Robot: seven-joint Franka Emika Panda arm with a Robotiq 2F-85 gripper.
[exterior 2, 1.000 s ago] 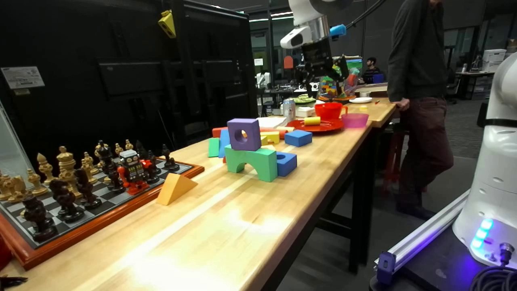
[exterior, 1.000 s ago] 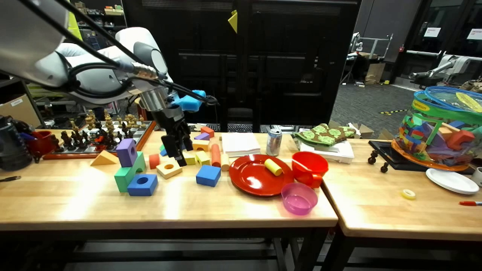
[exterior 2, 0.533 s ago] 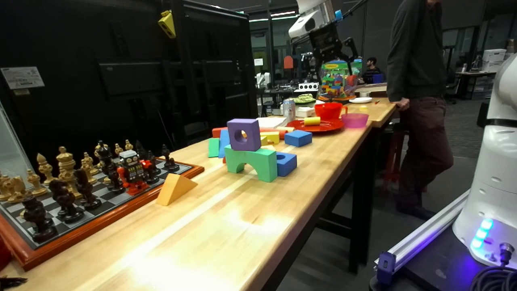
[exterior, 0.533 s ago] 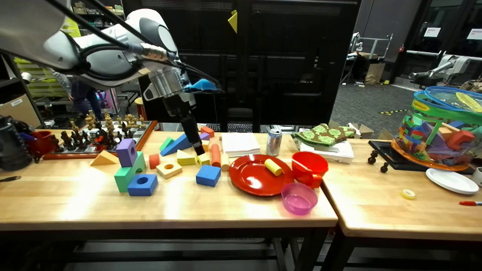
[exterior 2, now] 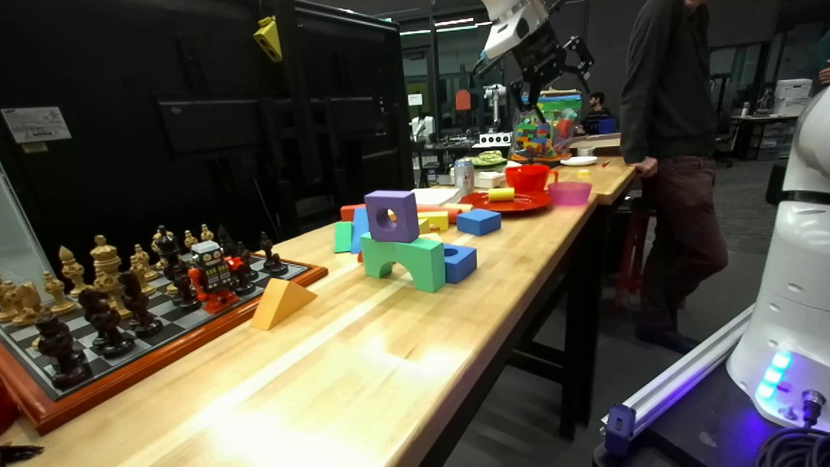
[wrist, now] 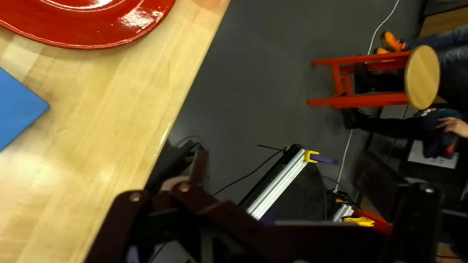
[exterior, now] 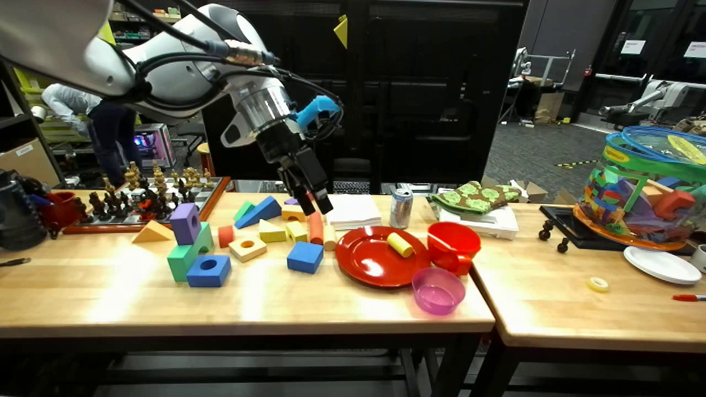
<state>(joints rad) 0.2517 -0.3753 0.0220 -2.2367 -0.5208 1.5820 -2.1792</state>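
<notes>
- Hanging in mid-air, well up from the table (exterior: 265, 303), with the gripper (exterior 2: 564, 104) released and gripping nothing between wide-spread jaws; slanting downward at the upper right of the frame in an exterior view;
- Overlapping the red cylinder (exterior: 316, 229) and the stack of paper (exterior: 356, 209) near the centre of the frame in an exterior view; leaving the true gap unclear;
- Showing the blue block (wrist: 18, 106) nearby, cut off at the left edge of the wrist view; lying on the table, apart from the red plate (wrist: 91, 33) at the upper left; appearing just below and left of centre in an exterior view;
- Bearing a yellow cylinder (exterior: 400, 245) on its side upon the red plate; having a red cup (exterior: 444, 259) just beside to the right and a pink bowl (exterior: 438, 305) at the lower right;
- Resting a purple block (exterior 2: 407, 217) on a green arch (exterior 2: 405, 251) near mid-frame in an exterior view, with a blue holed block (exterior 2: 463, 264) just beside;
- Filling the left of that frame with a chessboard (exterior 2: 162, 353) bearing chess pieces (exterior 2: 106, 266) and a toy robot (exterior 2: 213, 275).
</notes>
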